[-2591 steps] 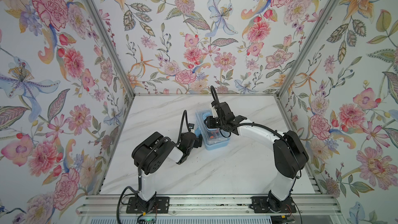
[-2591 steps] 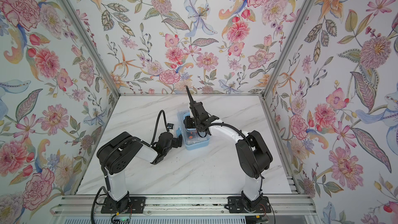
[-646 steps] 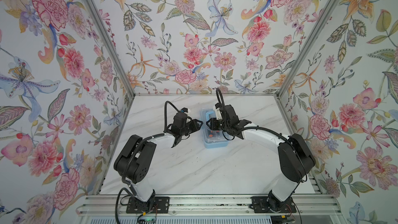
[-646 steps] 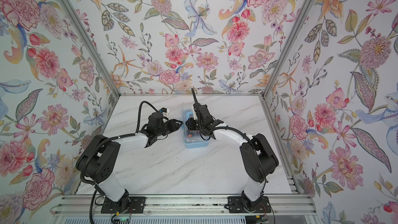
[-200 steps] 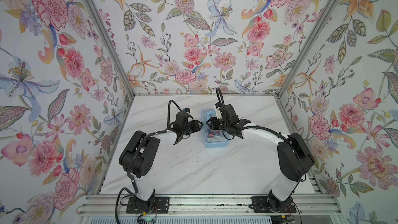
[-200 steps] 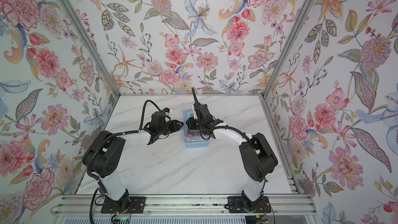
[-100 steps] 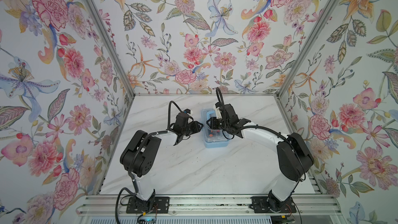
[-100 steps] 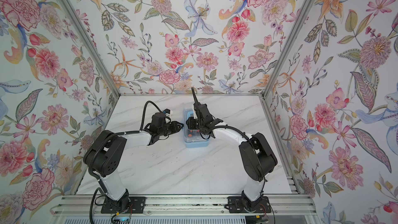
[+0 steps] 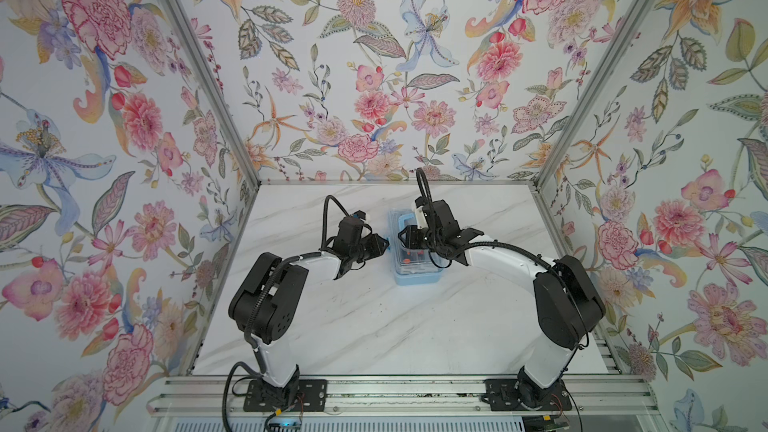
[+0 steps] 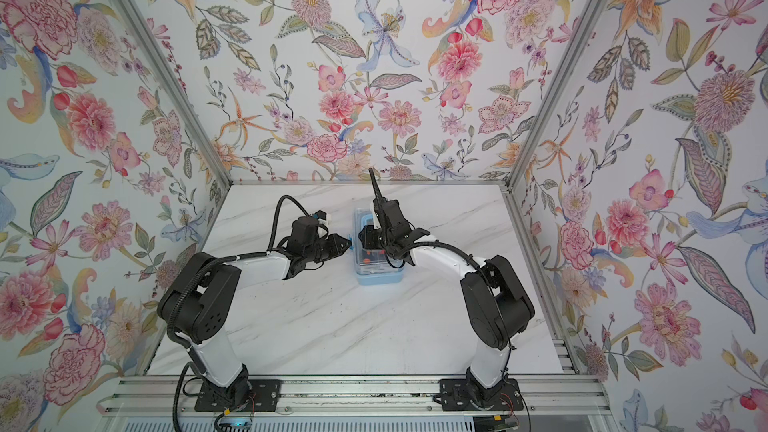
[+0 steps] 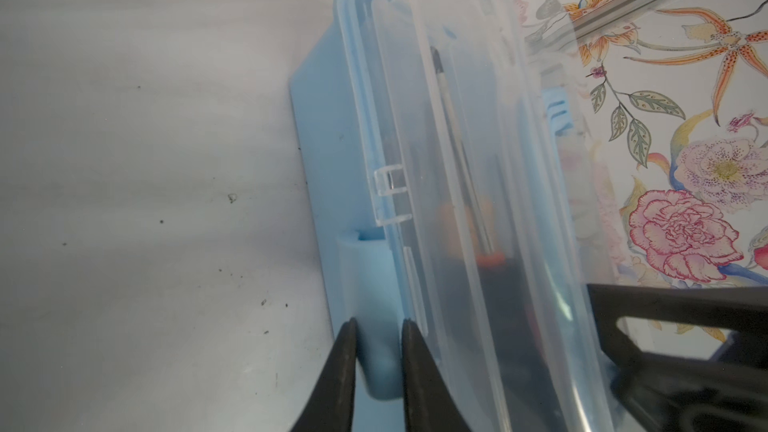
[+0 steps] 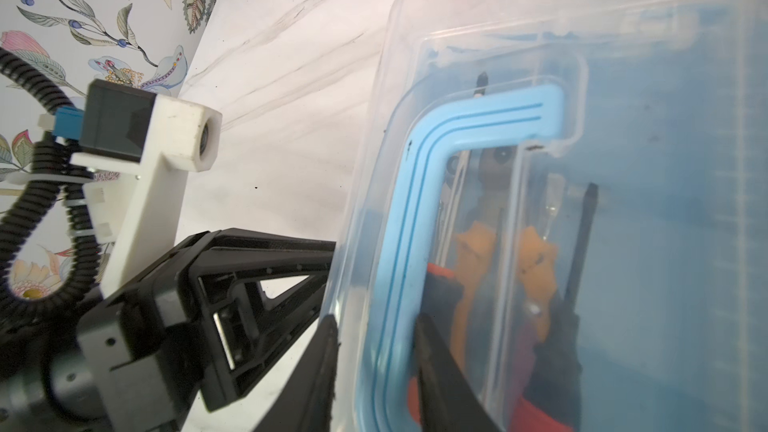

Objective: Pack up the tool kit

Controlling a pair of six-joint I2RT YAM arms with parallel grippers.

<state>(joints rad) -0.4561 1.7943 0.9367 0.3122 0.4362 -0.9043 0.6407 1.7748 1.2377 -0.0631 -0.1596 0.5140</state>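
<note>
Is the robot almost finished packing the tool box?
Nearly, it seems. Done: the orange-handled pliers and screwdriver lie inside the blue tool box, and its clear lid looks down. In hand: the right gripper grips the blue handle while the left gripper pinches the blue latch on the side. Left: snapping that latch shut, if it isn't already, then letting go.

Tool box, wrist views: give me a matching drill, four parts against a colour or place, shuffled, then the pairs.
1 lid
2 pliers
3 latch
4 handle

A between the jaws of the left gripper
B clear
C between the jaws of the right gripper
D orange grips

Pairs: 1-B, 2-D, 3-A, 4-C
</note>
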